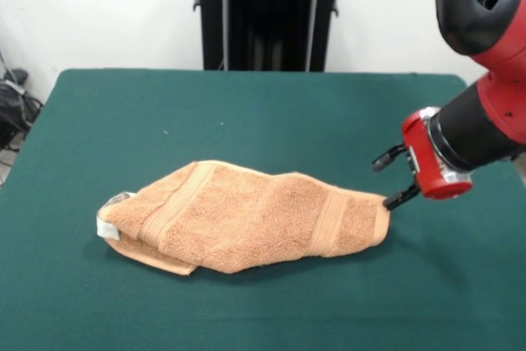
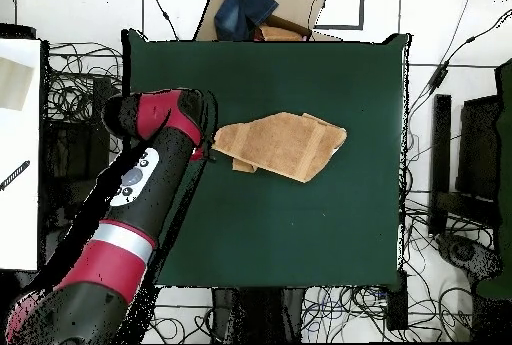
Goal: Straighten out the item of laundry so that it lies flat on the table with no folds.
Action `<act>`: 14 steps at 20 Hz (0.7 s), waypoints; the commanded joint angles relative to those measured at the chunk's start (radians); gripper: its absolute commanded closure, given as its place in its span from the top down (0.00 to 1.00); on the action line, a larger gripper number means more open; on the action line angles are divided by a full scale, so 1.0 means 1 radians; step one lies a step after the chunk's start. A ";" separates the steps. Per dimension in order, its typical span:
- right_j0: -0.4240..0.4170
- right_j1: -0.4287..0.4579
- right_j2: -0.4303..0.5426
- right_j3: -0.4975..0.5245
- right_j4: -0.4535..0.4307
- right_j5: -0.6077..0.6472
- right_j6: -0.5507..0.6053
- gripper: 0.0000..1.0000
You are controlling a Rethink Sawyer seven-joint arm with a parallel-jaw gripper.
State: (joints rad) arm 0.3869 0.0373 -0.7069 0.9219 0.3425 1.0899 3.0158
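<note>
The orange-tan towel (image 1: pixel 246 219) lies crumpled on the green table (image 1: pixel 246 113), folded over itself, with two woven bands showing and a white tag (image 1: pixel 107 225) at its left end. My gripper (image 1: pixel 392 179) is at the towel's right corner, low over the table. Its fingers are spread apart and hold nothing. The lower fingertip (image 1: pixel 400 198) is right at the corner's edge. In the overhead view the towel (image 2: pixel 280 144) lies in the upper middle of the table (image 2: pixel 280 231), and the gripper (image 2: pixel 207 151) is at its left end.
The black pedestal (image 1: pixel 267 14) stands behind the table's far edge. In the overhead view a cardboard box with blue cloth (image 2: pixel 262 9) sits past the top edge, a white surface (image 2: pixel 20 151) lies at the left, and cables cover the floor all round.
</note>
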 commanded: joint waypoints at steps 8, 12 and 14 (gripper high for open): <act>-0.024 0.059 0.109 0.022 -0.063 -0.041 0.023 1.00; -0.033 0.065 0.090 -0.003 -0.068 -0.009 0.030 1.00; -0.033 0.068 0.088 -0.010 -0.063 -0.008 0.042 1.00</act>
State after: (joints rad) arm 0.3751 0.0444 -0.7070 0.9192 0.3238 1.0899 3.0158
